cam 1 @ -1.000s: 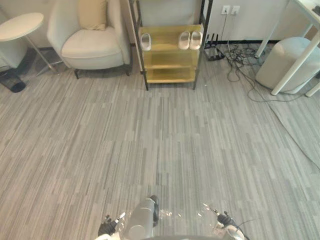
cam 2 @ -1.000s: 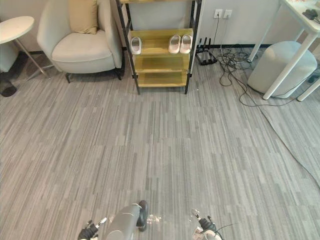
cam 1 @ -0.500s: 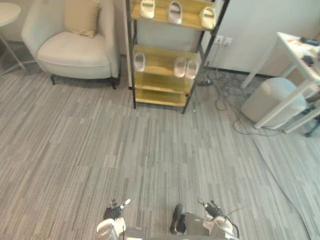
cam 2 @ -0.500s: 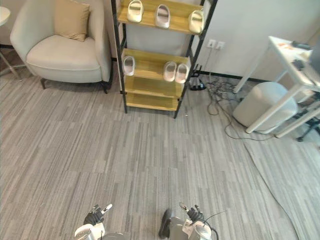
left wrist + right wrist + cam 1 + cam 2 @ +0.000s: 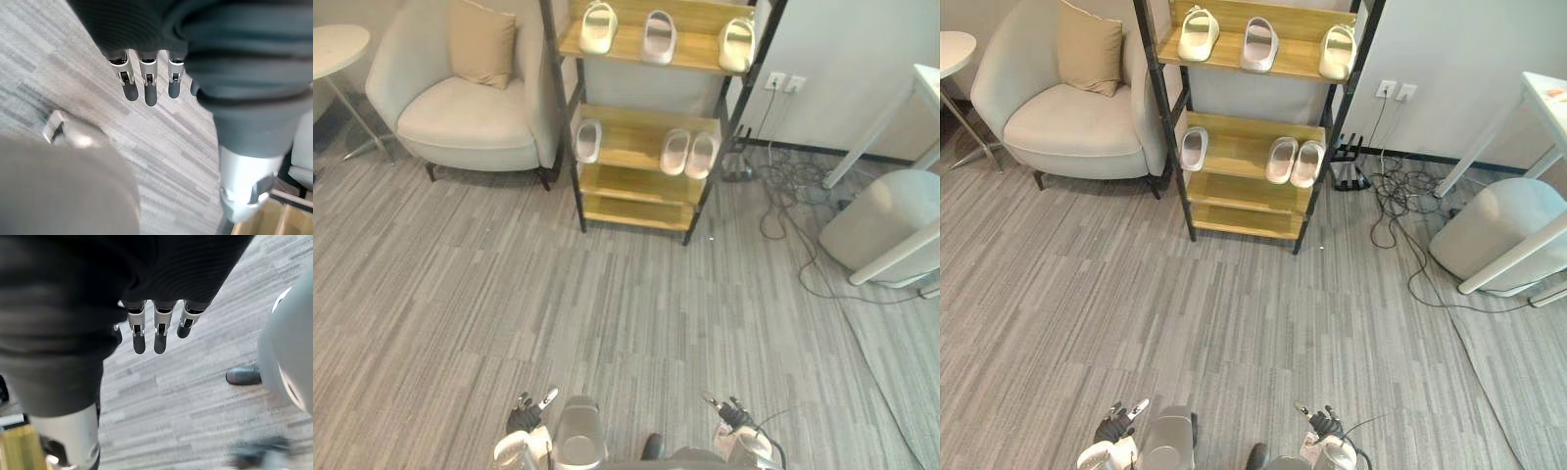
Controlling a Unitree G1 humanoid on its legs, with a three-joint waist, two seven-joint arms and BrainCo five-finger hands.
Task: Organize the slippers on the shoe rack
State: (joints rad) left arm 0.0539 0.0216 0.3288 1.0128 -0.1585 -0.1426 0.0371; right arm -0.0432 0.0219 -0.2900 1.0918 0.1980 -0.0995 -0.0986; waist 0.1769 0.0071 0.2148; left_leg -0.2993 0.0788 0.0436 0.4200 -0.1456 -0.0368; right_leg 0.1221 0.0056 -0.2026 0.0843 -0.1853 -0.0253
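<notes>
The shoe rack (image 5: 636, 186) has a black frame and wooden shelves and stands against the far wall. Its upper shelf carries three pale slippers (image 5: 659, 23), set apart. On the middle shelf one slipper (image 5: 588, 140) lies at the left and a pair (image 5: 690, 154) lies side by side at the right. The lowest shelf is bare. My left hand (image 5: 527, 419) and right hand (image 5: 734, 416) hang low at the near edge, far from the rack. In the wrist views the left fingers (image 5: 145, 83) and right fingers (image 5: 159, 330) are straight over the floor, holding nothing.
A pale armchair (image 5: 460, 108) with a tan cushion (image 5: 481, 44) stands left of the rack, and a round white side table (image 5: 337, 47) further left. Cables (image 5: 793, 206) trail on the floor to the rack's right, beside a white round stool (image 5: 886, 230) and a table leg.
The whole picture has shifted as the camera moved, so the rack's upper shelf came into view and the rack sits more central. Both hands stay low and hold nothing.
</notes>
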